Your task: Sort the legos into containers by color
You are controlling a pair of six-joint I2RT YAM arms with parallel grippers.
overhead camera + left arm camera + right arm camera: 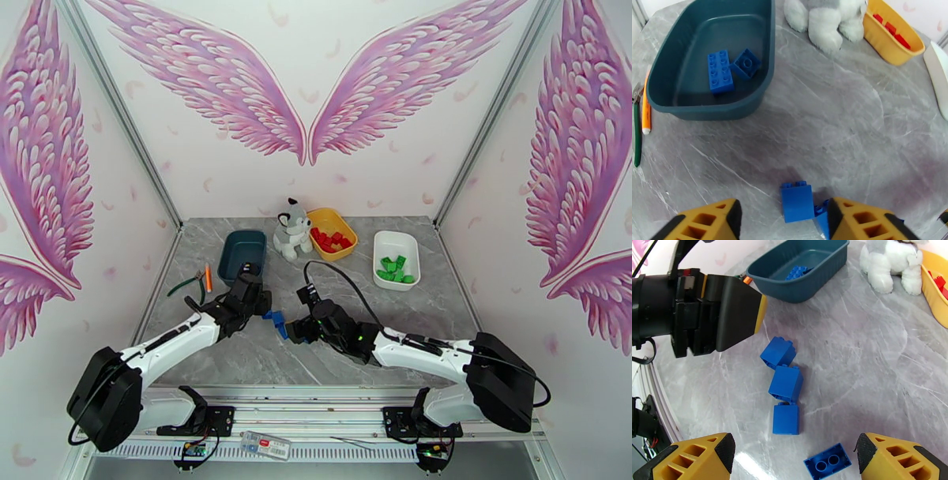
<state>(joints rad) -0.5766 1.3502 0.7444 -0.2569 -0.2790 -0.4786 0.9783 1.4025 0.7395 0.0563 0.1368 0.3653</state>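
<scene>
Grey marble table (442, 316), plush husky toy (292, 229) seated upright at its back centre; all places taken from the husky. Dark teal tray (711, 112) near the husky's left side as seen from the arm bases. Yellow tray (320, 215) just beside the husky on the right, and white tray (395, 235) farther right, beyond the yellow one. Left gripper (782, 209) low over the table on the near side of the husky, a little left, jaws apart and empty, short of the blue bricks. Right gripper (794, 447) also nearer than the husky, slightly right, jaws spread wide, a flat blue brick on the table between them. Green-handled pliers (186, 284) and an orange tool (207, 278) lie far left of the husky, past the teal tray. Red bricks (330, 238) heaped in the yellow tray, green bricks (395, 268) in the white tray. Two blue bricks in the teal tray: a long flat one (721, 71) touching a small square one (746, 63). Four loose blue bricks on the table nearer than the husky, between the two grippers: three blocks (786, 384) in a touching row, plus one flat piece lying studs-down (827, 461) just apart.
</scene>
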